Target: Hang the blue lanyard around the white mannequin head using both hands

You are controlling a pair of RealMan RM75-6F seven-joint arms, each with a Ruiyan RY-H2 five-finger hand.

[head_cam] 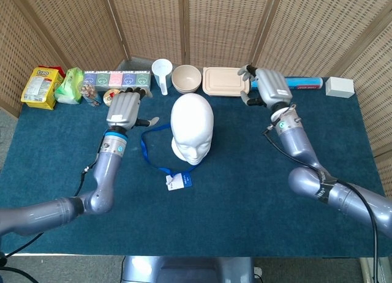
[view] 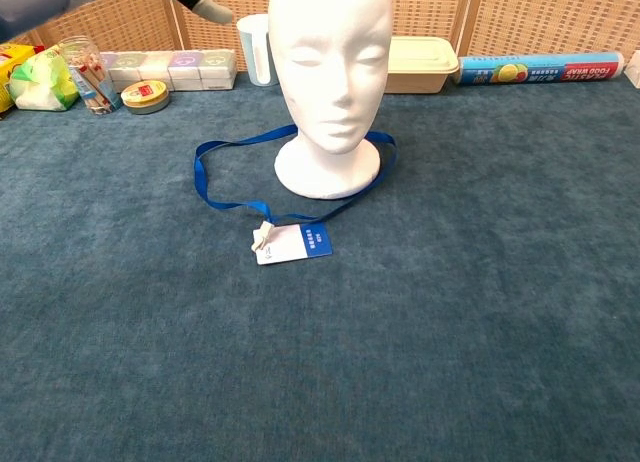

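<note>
Dark-blue carpeted table, wicker screens behind — left hand and right hand hover with fingers spread, holding nothing, flanking the white foam mannequin head.

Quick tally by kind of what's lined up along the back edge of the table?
Snack packets: 2, yellow and green
Small jar: 1
Tin: 1
Box row: 1
Cup: 1
Bowl: 1
Lidded container: 1
Food wrap roll: 1
White box: 1
Total: 10

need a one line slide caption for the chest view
Blue lanyard lies looped on the table around the base of the white mannequin head, its badge flat in front.
</note>
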